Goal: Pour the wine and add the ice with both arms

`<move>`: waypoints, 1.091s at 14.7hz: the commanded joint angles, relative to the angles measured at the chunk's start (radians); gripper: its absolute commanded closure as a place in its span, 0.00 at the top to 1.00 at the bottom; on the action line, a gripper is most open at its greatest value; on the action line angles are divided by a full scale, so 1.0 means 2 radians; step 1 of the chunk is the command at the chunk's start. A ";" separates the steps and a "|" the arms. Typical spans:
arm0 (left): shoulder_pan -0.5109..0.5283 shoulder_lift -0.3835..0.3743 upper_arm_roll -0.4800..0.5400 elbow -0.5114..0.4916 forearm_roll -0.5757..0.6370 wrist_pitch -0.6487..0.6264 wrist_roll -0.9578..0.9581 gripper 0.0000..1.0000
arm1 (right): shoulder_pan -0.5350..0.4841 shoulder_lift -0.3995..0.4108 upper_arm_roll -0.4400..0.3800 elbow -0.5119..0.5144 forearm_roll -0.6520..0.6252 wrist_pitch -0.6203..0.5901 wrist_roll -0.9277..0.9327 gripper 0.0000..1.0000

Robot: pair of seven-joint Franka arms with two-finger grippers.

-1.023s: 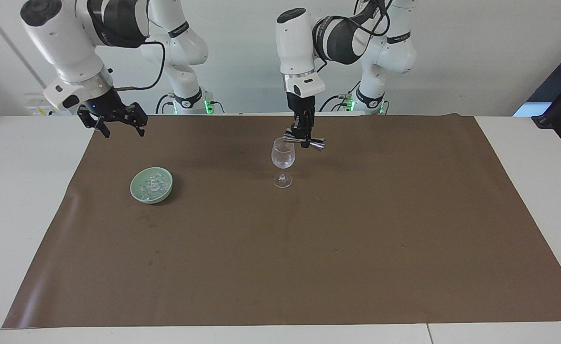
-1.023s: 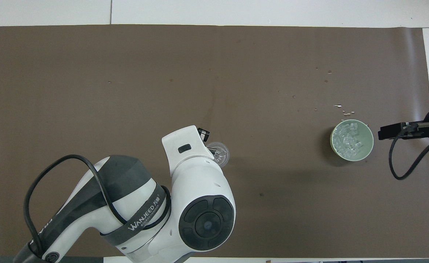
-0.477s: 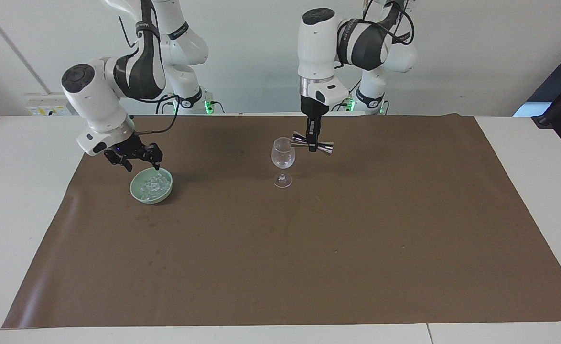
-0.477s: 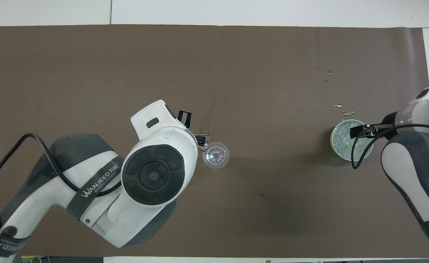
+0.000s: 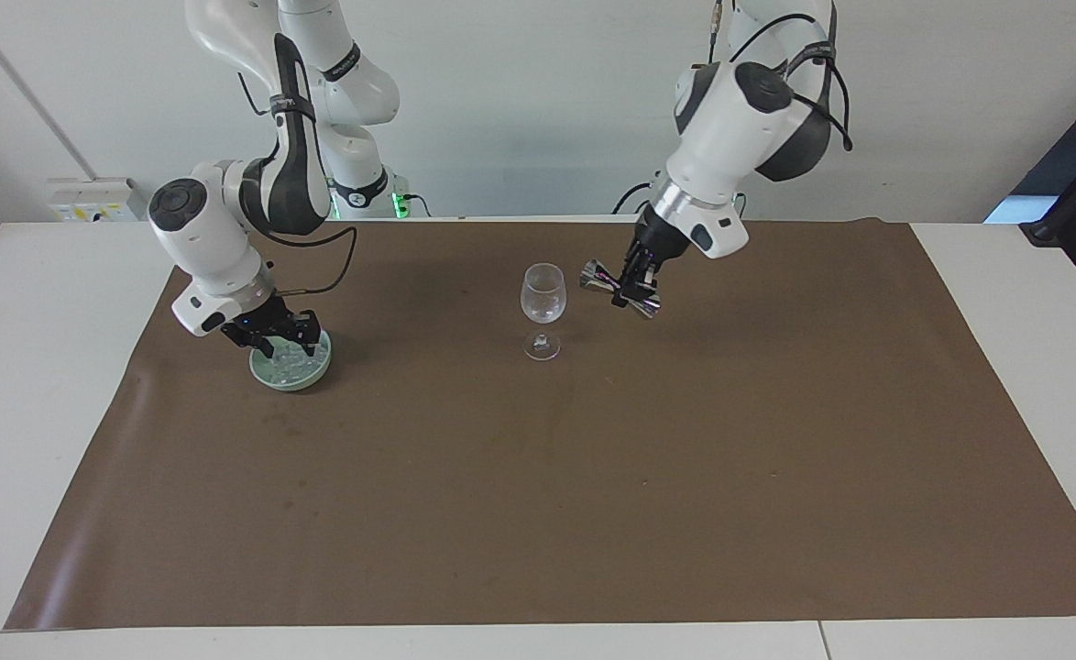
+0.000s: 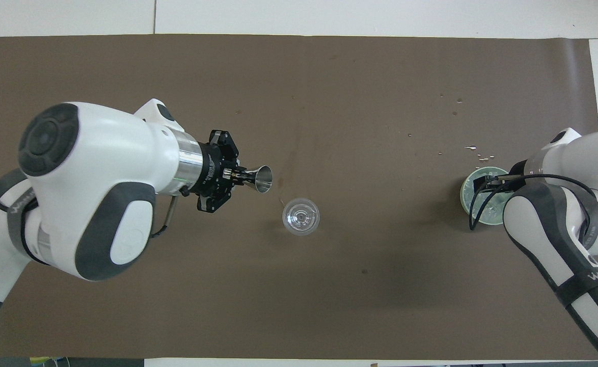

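While the right gripper dips, fingers partly apart, into the pale green round bowl of clear ice, the left gripper clamps a silver double-cone jigger beside the clear stemmed wine glass

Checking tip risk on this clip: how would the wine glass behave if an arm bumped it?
The wine glass probably tips easily: tall bowl, thin stem, small foot. It looks like thin clear glass, so likely fragile. On its side, the round bowl might roll across the brown mat.

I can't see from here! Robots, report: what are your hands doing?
Left gripper shut on jigger, beside wine glass. Right gripper down in bowl, at the ice. Nothing in the way.
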 commanded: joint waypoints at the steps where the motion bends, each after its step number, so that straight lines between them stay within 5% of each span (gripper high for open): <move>1: 0.065 -0.024 -0.005 -0.052 -0.104 0.008 0.097 0.00 | -0.006 0.003 0.001 -0.018 0.007 0.015 0.005 0.66; 5: 0.170 -0.005 -0.005 -0.088 -0.266 -0.024 0.231 0.00 | -0.013 0.012 0.001 -0.021 0.007 0.019 0.004 0.66; 7: 0.245 0.035 -0.005 -0.085 -0.314 -0.089 0.330 0.00 | -0.013 0.023 0.001 -0.020 0.007 0.035 0.004 0.65; 10: 0.319 0.117 -0.005 -0.044 -0.382 -0.148 0.357 0.00 | -0.012 0.023 0.001 -0.020 0.007 0.035 0.005 0.61; 16: 0.363 0.189 -0.005 -0.038 -0.481 -0.160 0.378 0.00 | -0.012 0.021 0.001 -0.021 0.007 0.029 0.004 0.36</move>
